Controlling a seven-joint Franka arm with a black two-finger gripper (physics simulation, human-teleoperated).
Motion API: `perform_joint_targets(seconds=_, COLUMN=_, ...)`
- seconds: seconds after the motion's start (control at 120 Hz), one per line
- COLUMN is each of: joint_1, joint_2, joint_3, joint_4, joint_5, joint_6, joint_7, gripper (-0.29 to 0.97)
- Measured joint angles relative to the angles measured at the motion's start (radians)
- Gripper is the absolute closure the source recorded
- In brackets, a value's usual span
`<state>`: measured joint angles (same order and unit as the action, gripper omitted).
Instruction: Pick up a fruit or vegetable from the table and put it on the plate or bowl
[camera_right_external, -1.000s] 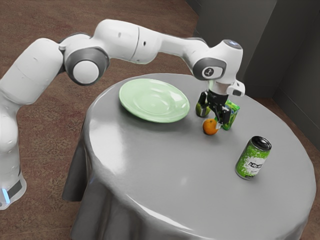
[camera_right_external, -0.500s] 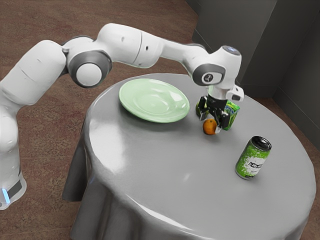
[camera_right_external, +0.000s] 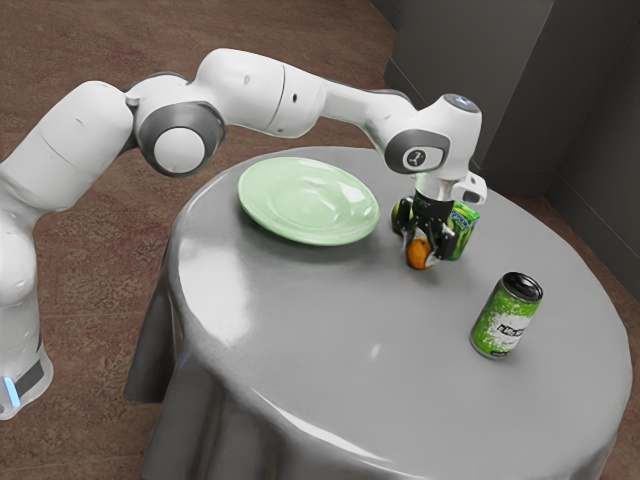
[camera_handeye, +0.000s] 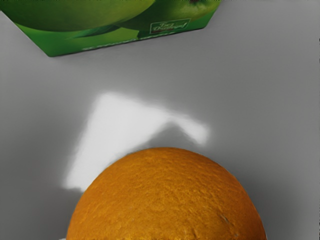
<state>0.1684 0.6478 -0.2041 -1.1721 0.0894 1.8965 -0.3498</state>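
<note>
Resting on the table, the orange sits directly under my claw, which is low around it. I cannot tell whether the claw is clamped or loose. The orange looks firm, light and prone to rolling, so its widest middle is the place to hold. A green carton stands just beside it, with the green plate near.

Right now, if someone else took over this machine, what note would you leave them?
Claw is down around the orange on the table; whether it grips is unclear.
Green plate lies at the exterior view's left of the orange; a green carton stands close by, a can farther off.
Done: approach. Left: grasp, lift, set the orange on the plate.
</note>
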Motion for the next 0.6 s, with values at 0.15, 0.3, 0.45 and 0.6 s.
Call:
perform_joint_targets(seconds=0.15, joint_1=0.000, joint_2=0.007, joint_3=0.000, joint_4=0.000, joint_5=0.002, joint_6=0.009, joint_7=0.000, gripper=0.30)
perform_joint_targets(seconds=0.3, joint_1=0.003, joint_2=0.009, joint_3=0.001, joint_4=0.000, joint_5=0.007, joint_6=0.016, joint_7=-0.001, gripper=0.36)
perform_joint_targets(seconds=0.45, joint_1=0.003, joint_2=-0.010, joint_3=0.006, joint_4=0.001, joint_5=0.010, joint_6=0.016, joint_7=-0.001, gripper=0.40)
perform_joint_targets(seconds=0.6, joint_1=0.040, joint_2=-0.147, joint_3=0.051, joint_4=0.002, joint_5=0.012, joint_6=-0.050, joint_7=0.006, gripper=0.43)
